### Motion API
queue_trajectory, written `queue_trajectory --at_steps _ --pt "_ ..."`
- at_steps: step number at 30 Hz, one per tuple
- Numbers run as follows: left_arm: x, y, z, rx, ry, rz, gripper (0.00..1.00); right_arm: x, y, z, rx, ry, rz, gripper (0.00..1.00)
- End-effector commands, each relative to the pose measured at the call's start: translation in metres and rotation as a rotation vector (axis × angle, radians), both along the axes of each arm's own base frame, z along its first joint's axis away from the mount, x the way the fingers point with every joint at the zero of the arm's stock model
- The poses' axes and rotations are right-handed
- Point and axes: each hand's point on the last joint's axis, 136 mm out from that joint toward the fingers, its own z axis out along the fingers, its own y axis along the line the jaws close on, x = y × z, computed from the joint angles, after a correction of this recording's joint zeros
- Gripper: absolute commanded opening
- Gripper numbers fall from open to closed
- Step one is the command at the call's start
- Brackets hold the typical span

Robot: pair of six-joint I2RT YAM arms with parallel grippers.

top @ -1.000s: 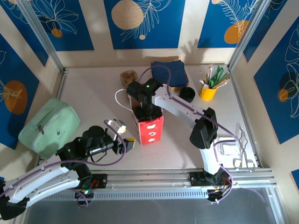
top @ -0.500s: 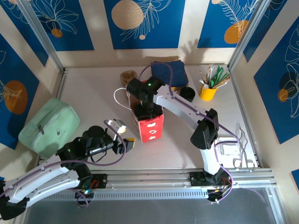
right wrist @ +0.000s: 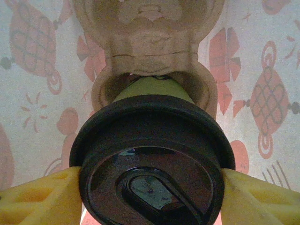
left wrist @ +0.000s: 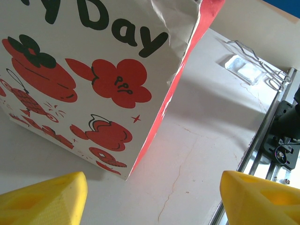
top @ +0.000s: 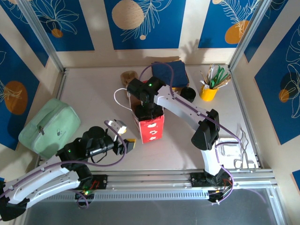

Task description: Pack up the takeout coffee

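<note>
Green pouch [top: 47, 125], table left. Red-and-white paper bag [top: 152, 131], centre, upright; its walls enclose the takeout coffee [right wrist: 152, 159], black-lidded, in brown moulded holder [right wrist: 150, 47], clasped by right gripper [right wrist: 152, 187]. Left gripper [left wrist: 152, 197], spread, empty, beside bag. Yellow stirrer cup [top: 208, 91], far right.

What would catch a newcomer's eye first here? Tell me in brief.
The red-and-white paper bag standing mid-table, with the right end effector reaching into its top. Inside, its yellow fingers clasp a black-lidded takeout coffee cup above a brown pulp cup holder. The left end effector hangs open beside the bag.
</note>
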Motion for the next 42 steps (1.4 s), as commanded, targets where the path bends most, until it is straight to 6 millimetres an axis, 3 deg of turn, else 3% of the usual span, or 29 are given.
queue_trajectory --at_steps 1,14,20,33,42 --pt "0.0 -0.001 0.012 -0.014 -0.018 -0.001 0.75 -0.002 -0.001 0.024 0.041 -0.04 0.014 0.67" --pt "0.0 -0.004 0.012 -0.009 -0.015 -0.007 0.75 -0.004 0.0 0.021 0.046 -0.035 0.022 0.64" --pt "0.001 -0.005 0.014 -0.007 -0.02 -0.009 0.75 -0.003 0.001 0.022 0.043 -0.036 0.023 0.71" --pt "0.002 -0.007 0.014 -0.004 -0.014 -0.009 0.75 0.002 -0.004 0.008 -0.044 -0.043 0.032 0.73" --pt "0.002 -0.005 0.014 -0.005 -0.01 -0.004 0.74 -0.005 0.006 0.002 0.01 -0.004 0.044 0.78"
